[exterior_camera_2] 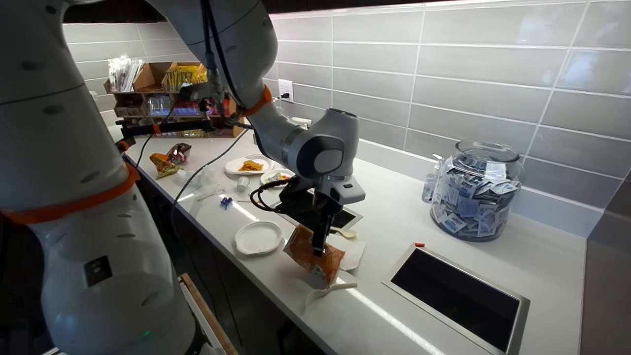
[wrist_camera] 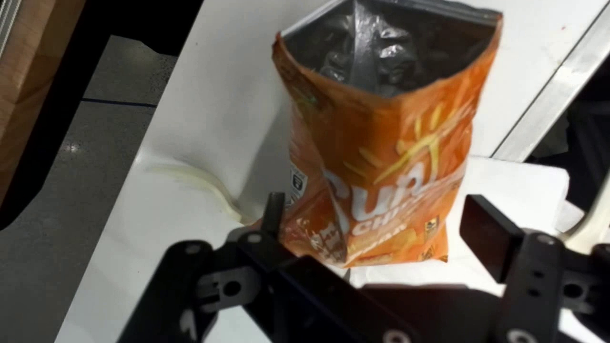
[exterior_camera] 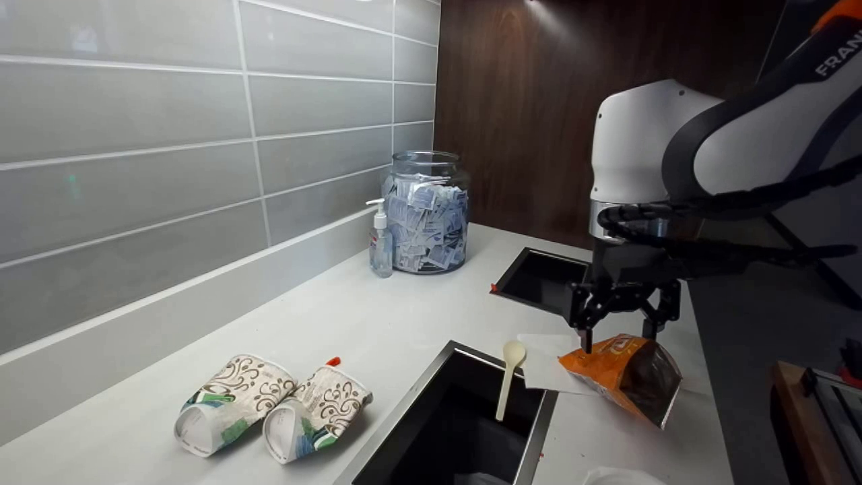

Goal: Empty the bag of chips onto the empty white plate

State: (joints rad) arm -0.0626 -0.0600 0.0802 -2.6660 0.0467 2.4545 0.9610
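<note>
Bag of chips (wrist_camera: 391,166): right beneath the jaws, orange, tilted, its lower end by a white napkin (exterior_camera_2: 355,251); the mouth gapes and shows you silvery lining, the depths hidden.
Jaws: spread apart; in your wrist view they flank the bag's lower end, with a gap to the foil on one side, and you cannot tell whether the other side touches.
White plate (exterior_camera_2: 259,238): near the bag on the surface (exterior_camera_2: 394,207), face up to you.
Glass jar (exterior_camera: 424,165): upright, filled with blue-and-white sachets (exterior_camera_2: 468,207); you can find it in both exterior views.
Pump bottle (exterior_camera: 381,252): upright just beside the jar, see-through.
Spoon recess (exterior_camera: 401,412): metal-framed and dark inside; a pale spoon (exterior_camera: 514,352) lies across its rim.
Jar recess (exterior_camera_2: 458,296): also framed, too dark for you to read.
Chip plate (exterior_camera_2: 234,165): carries a heap of orange chips (exterior_camera_2: 250,166), farther along the surface.
Neighbouring plate (exterior_camera_2: 265,181): carries green and red pieces (exterior_camera_2: 279,176), too small for you to name.
Wooden organizer (exterior_camera_2: 149,76): its compartments hold white sticks (exterior_camera_2: 123,71) and yellow packets (exterior_camera_2: 185,76), among other things.
Swirl-printed paper cups: two, lying side by side; you cannot tell what they contain.
</note>
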